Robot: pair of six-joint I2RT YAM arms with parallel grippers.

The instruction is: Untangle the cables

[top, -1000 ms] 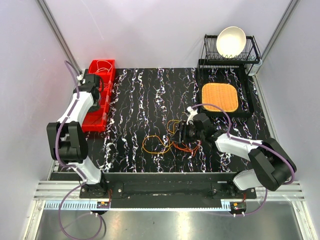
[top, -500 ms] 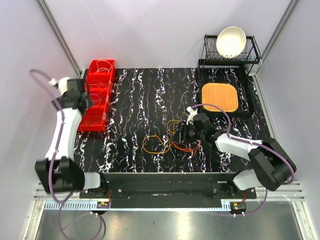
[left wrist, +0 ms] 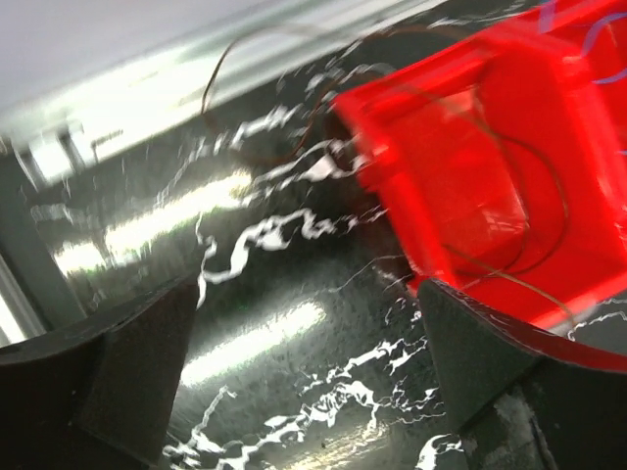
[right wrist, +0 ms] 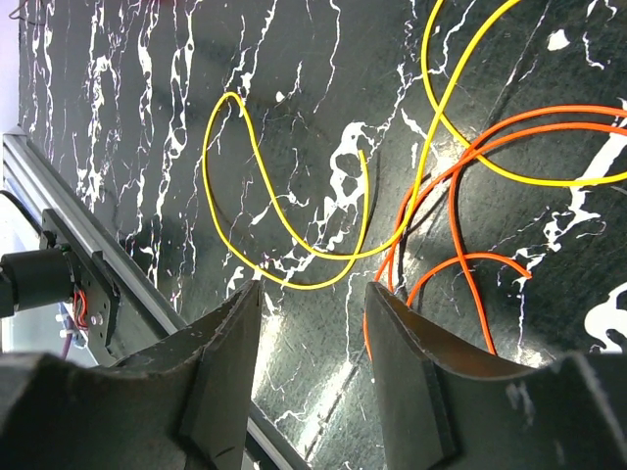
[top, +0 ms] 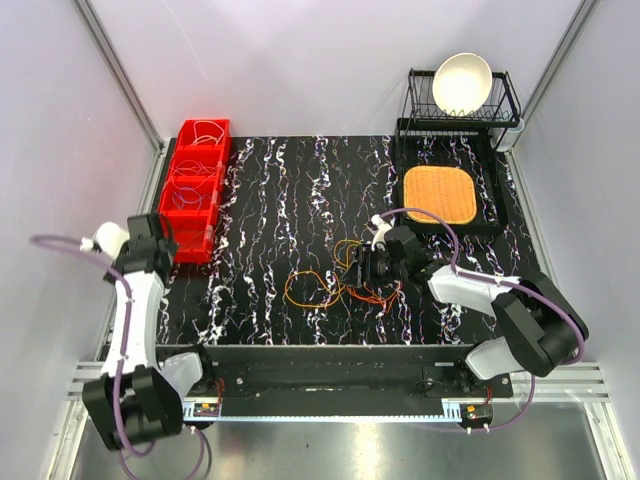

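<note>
The cables (top: 335,280) lie in a loose tangle of orange and yellow loops at mid-table. My right gripper (top: 363,268) sits low at the tangle's right side. In the right wrist view it is open (right wrist: 313,294) with only bare table between the fingers. A yellow cable (right wrist: 294,225) curves just beyond the tips, and an orange cable (right wrist: 460,264) runs past the right finger. My left gripper (top: 158,238) hovers by the near end of the red bins (top: 195,200), far from the tangle. It stands wide open (left wrist: 309,333) and empty.
The red bins (left wrist: 490,166) hold a few thin wires. A black dish rack (top: 500,105) with a white bowl (top: 462,82) stands at the back right. An orange mat on a black tray (top: 438,195) lies in front of it. The table's near rail (right wrist: 108,284) runs close to the right gripper.
The left arm has swung back from over the red bins toward the near left corner, and its gripper has opened wide. The right arm and the tangle have not moved.
</note>
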